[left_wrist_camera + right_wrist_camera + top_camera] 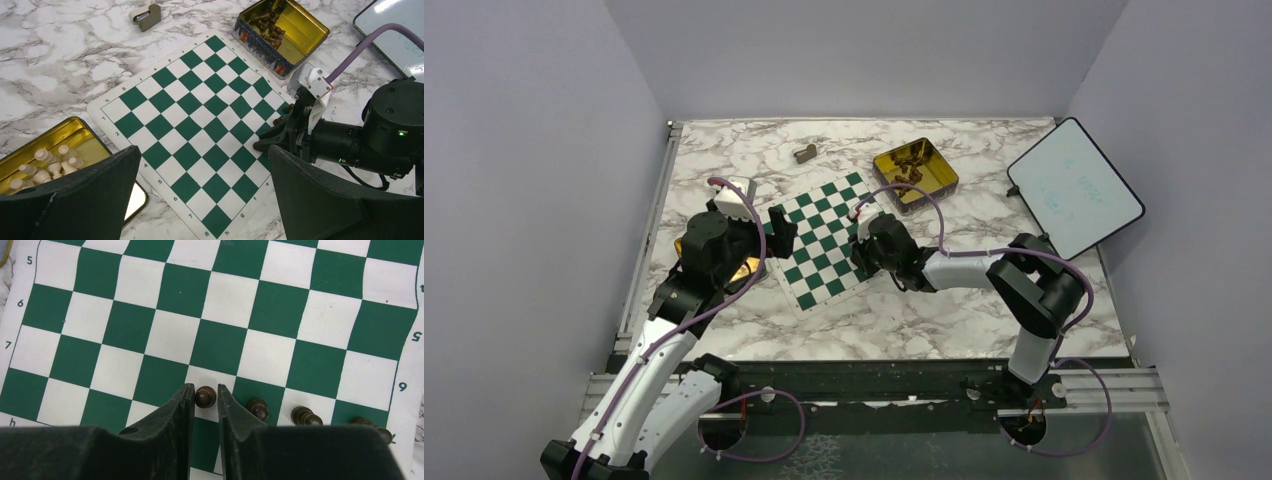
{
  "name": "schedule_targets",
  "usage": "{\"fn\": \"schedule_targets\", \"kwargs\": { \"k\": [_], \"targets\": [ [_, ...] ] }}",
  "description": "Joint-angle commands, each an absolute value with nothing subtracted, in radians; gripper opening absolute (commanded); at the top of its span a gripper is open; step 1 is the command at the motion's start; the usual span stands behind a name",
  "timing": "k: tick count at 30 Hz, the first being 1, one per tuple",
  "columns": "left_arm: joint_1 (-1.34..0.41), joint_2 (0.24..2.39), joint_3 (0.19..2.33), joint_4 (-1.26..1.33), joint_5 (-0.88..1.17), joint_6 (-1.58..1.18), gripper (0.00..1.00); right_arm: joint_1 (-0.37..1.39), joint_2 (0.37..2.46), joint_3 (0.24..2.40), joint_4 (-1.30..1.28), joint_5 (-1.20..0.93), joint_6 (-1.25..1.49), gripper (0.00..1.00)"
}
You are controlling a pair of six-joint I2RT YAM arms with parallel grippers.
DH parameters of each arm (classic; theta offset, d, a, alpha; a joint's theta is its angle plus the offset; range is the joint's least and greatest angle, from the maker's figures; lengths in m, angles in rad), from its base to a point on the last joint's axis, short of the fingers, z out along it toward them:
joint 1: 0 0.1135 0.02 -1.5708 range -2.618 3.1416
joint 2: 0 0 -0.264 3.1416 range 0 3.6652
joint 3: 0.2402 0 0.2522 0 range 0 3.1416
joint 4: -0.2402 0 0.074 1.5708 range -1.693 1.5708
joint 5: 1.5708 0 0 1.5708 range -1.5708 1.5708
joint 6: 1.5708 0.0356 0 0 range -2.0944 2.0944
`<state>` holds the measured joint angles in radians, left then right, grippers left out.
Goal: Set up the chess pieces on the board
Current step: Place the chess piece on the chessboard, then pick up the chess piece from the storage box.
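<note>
The green-and-white board (pixel 824 240) lies tilted at the table's middle. In the right wrist view a row of dark brown chess pieces stands along the board's near edge: one pawn (pixel 205 396) on a white square, then three more (pixel 257 407) (pixel 305 416) (pixel 372 426) to its right. My right gripper (pixel 205 390) straddles the first pawn, which stands upright with a thin gap at each finger. My left gripper (pixel 204 150) hovers wide open and empty above the board's (pixel 200 125) left side. More dark pieces lie in a gold tin (pixel 914 172).
A second gold tin (pixel 55 150) with pale pieces sits left of the board, under the left arm. A grey-tan block (pixel 804 153) lies at the back. A white tablet-like panel (pixel 1074 188) stands at the right edge. White walls enclose the table.
</note>
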<state>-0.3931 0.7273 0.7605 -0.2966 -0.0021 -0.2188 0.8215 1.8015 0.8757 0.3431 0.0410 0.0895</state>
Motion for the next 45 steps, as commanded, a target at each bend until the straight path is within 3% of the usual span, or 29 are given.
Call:
{"fn": "schedule_targets", "kwargs": {
  "k": [1, 9, 25, 36, 45],
  "targets": [
    [-0.396, 0.718, 0.756, -0.291, -0.017, -0.208, 0.99, 0.83, 1.798, 0.875, 0.352, 0.075, 0.084, 0.3],
    [-0.396, 0.719, 0.756, -0.291, -0.019, -0.208, 0.99, 0.83, 1.759, 0.908, 0.327, 0.083, 0.099, 0.4],
    [-0.397, 0.711, 0.754, -0.29, -0.01, -0.209, 0.99, 0.813, 1.693, 1.088, 0.193, 0.165, 0.096, 0.42],
    [-0.397, 0.719, 0.753, -0.285, -0.002, -0.207, 0.99, 0.576, 1.795, 1.257, 0.131, 0.167, 0.093, 0.42],
    [-0.397, 0.726, 0.755, -0.288, -0.008, -0.205, 0.99, 0.405, 1.983, 1.419, 0.082, 0.19, 0.057, 0.34]
  ]
}}
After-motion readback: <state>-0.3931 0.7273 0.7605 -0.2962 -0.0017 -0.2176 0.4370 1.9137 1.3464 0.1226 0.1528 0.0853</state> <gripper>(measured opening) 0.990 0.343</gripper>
